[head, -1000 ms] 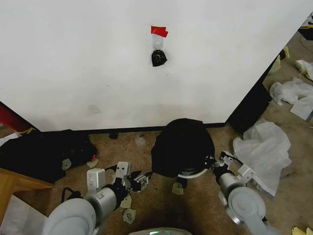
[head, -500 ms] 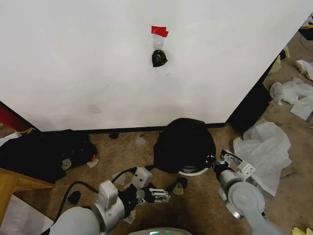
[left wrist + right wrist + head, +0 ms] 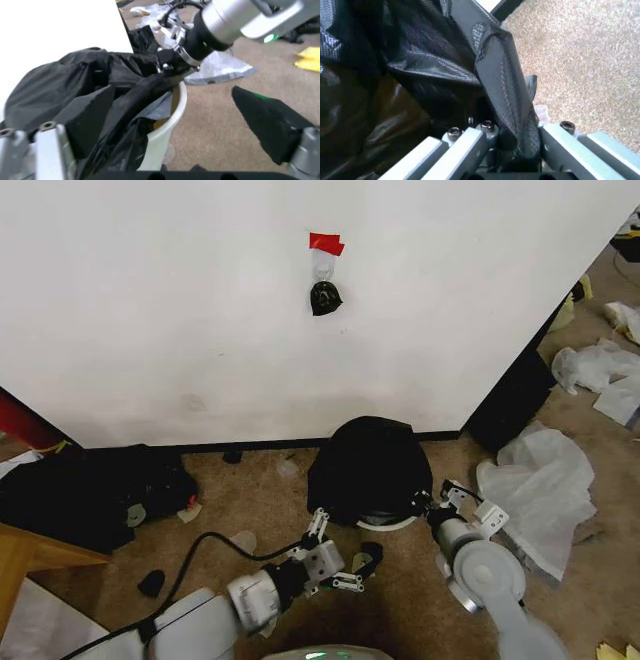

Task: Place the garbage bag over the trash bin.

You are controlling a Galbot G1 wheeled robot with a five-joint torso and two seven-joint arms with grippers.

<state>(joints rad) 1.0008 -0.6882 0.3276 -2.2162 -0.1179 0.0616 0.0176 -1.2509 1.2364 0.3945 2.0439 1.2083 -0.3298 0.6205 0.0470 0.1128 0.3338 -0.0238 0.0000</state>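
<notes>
A black garbage bag [image 3: 368,465] is draped over the trash bin, whose white rim [image 3: 388,525] peeks out below the bag's front edge, at the foot of the wall. My right gripper [image 3: 424,505] is at the bin's right side, shut on a fold of the bag [image 3: 507,112] at the rim. My left gripper [image 3: 346,548] hovers low in front of the bin, open wide. In the left wrist view its black pads [image 3: 265,120] straddle the bag's hanging edge [image 3: 125,112] and the bin's cream wall [image 3: 165,131]. The bin's inside is partly hidden.
A white wall [image 3: 200,310] rises right behind the bin, with a hook and a black object [image 3: 323,298] on it. Crumpled white plastic [image 3: 545,480] lies right of the bin, black bags [image 3: 100,490] lie left. Paper scraps dot the carpet; a wooden edge [image 3: 30,555] juts in at left.
My left arm has swung from the left side of the floor to the bin's front, its gripper now facing the bag. The right gripper has stayed on the bag's edge.
</notes>
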